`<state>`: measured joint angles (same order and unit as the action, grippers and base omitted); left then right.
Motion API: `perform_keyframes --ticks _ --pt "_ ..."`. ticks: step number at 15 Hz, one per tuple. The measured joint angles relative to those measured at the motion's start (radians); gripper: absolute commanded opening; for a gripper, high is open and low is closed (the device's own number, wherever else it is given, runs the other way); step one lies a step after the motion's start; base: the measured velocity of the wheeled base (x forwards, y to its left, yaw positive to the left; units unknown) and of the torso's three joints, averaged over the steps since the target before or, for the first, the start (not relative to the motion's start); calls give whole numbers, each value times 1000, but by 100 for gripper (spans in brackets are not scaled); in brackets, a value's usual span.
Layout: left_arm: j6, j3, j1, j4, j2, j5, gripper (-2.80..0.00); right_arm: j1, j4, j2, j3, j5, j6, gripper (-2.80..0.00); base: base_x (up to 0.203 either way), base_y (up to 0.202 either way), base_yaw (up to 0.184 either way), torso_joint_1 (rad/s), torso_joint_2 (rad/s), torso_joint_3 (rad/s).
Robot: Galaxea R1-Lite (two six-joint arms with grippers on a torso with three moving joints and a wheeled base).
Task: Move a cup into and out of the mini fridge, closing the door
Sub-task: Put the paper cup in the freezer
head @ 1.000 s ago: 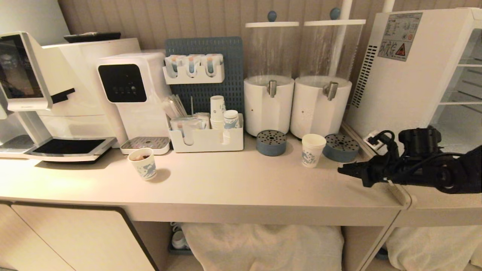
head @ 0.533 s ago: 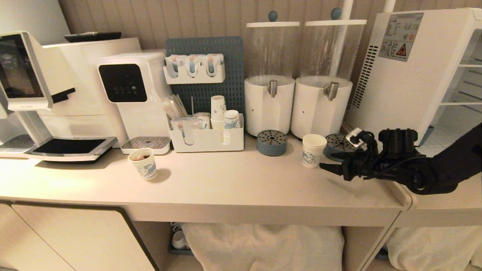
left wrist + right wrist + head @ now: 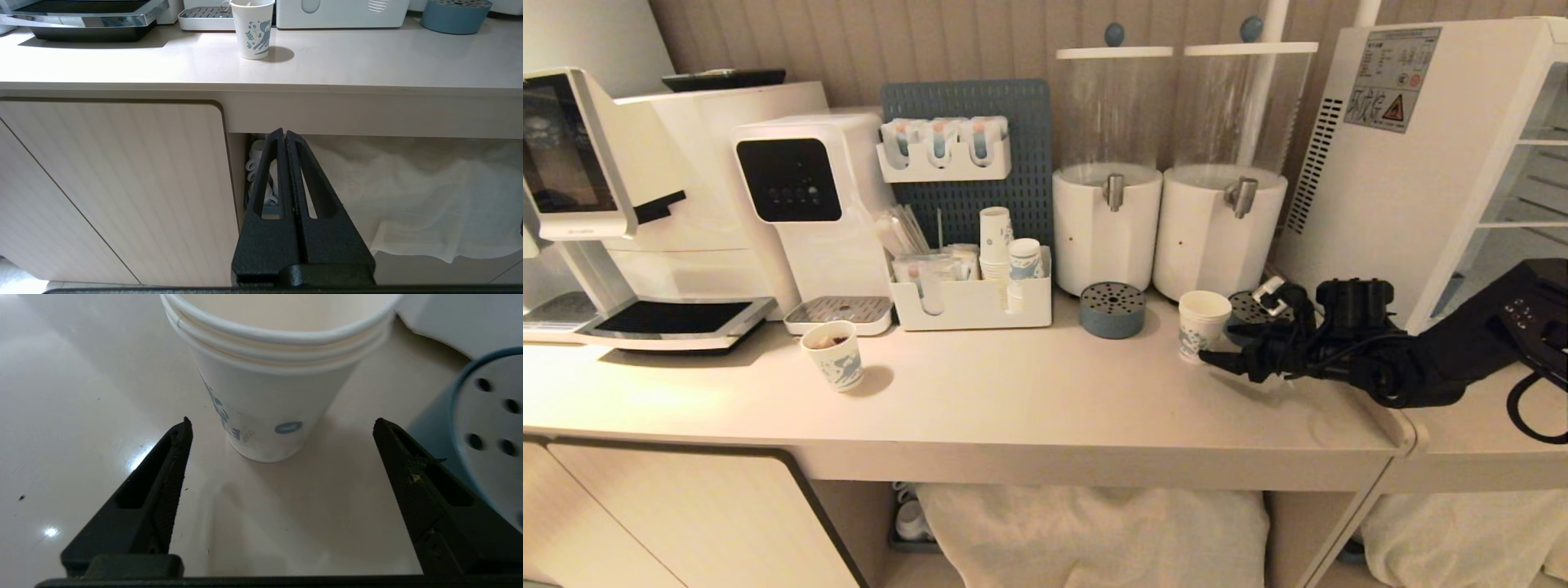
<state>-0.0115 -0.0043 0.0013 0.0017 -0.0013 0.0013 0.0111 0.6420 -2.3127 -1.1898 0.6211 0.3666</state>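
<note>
Right of centre in the head view, the cup (image 3: 1202, 325) stands upright on the counter (image 3: 1013, 392), left of the mini fridge (image 3: 1413, 155). Right gripper (image 3: 1217, 358) sits level just beside its base, jaws spread wide, cup not yet between them. Step in hand: approach for pickup. Next move likely calls for advancing to straddle the cup, then closing gently. Left gripper (image 3: 284, 136) hangs below the counter edge, pressed together.

warm, dim overhead light — glare spots on the counter (image 3: 53, 416), soft shadows, slightly bowed edges.
</note>
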Motion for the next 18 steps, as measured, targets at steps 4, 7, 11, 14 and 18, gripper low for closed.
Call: perform_keyframes --ticks 4,7,11,14,18 --pt "-1 0 0 0 0 0 -280 8 -90 -32 -92 7 -5 0 0 0 0 0 0 0" --pt "-2 1 0 0 0 0 -280 15 -144 -63 -185 12 -19 0 0 0 0 0 0 0" --pt "-2 1 0 0 0 0 -280 29 -178 -103 -276 22 -67 0 0 0 0 0 0 0" --pt "-2 1 0 0 0 0 -280 46 -193 -128 -314 21 -74 0 0 0 0 0 0 0" --pt "-2 1 0 0 0 0 -280 57 -239 -130 -327 21 -95 -280 0 0 0 0 0 0"
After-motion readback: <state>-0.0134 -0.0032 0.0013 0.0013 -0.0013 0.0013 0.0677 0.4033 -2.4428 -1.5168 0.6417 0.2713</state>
